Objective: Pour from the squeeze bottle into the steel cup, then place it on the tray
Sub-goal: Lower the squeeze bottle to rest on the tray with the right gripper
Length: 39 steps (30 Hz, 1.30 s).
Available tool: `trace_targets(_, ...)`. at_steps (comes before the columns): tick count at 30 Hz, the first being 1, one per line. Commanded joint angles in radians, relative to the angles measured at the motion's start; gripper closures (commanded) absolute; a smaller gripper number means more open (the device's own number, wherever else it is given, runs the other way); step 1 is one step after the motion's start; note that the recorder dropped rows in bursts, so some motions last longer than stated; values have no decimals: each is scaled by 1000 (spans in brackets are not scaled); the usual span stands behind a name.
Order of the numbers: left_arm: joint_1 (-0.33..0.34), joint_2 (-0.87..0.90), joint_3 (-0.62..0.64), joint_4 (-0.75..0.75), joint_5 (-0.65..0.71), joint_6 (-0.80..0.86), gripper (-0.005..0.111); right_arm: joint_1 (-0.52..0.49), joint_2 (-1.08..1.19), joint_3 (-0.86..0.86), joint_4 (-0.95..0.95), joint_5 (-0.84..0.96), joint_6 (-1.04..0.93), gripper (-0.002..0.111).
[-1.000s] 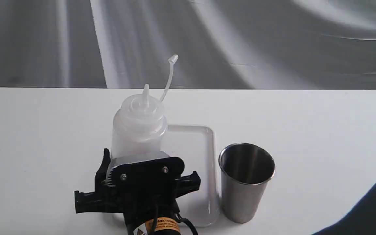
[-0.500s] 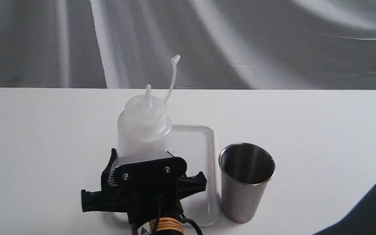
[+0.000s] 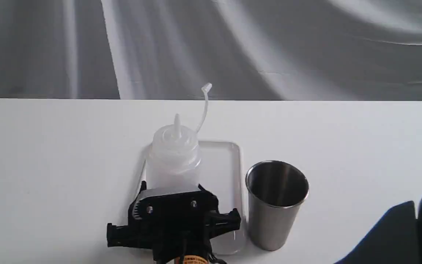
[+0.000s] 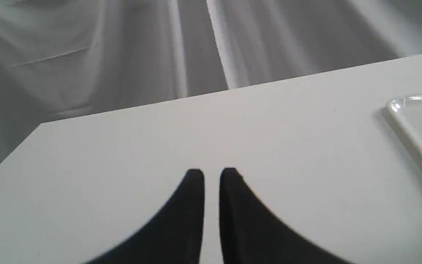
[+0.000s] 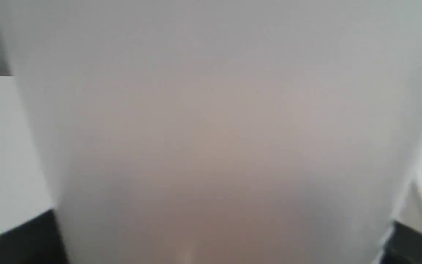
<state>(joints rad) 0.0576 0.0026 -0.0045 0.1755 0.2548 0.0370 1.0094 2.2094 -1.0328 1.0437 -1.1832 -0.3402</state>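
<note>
Currently gripped: the translucent whitish plastic squeeze bottle with a cone nozzle [image 3: 174, 161], clamped low on its body between the jaws of the right gripper [image 3: 172, 194].
Bottle's place: over the left part of the flat, glossy white-clear rectangular tray [image 3: 229, 146] — whether its base touches is hidden behind the gripper.
Key relation: bottle straight ahead of the right gripper, long axis vertical; the tapered brushed-steel cup [image 3: 275, 205] stands on the white counter [image 3: 343, 139] just beside the tray's right rim.
Left gripper [image 4: 212, 176]: tips nearly together, holding nothing, over bare counter (the farther arm).
Bottle's look: cloudy, cap strap arching up, faint amber tint low down.
Likely step: setting down.
</note>
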Motion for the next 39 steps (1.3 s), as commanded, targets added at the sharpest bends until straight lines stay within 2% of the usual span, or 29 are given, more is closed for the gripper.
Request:
trace_targets(1,2,-3,4,0,-15,-5,98,-15,-6,-29,-4,-38,-19,108)
trace_targets(5,2,-3,4,0,-15,-7,98,-33,-4,-96,-4,-7,-141,108)
trace_targets(11,2,-3,4,0,-15,-7,98,-57,11,-179,2,14,-210,108)
trace_targets(26,2,-3,4,0,-15,-5,98,-103,71,-202,40,-2,-201,108)
trace_targets(34,2,-3,4,0,-15,-7,98,-151,100,-202,-50,22,-44,108)
trace_targets(39,2,-3,4,0,-15,-7,98,-153,100,-202,-43,20,-82,108)
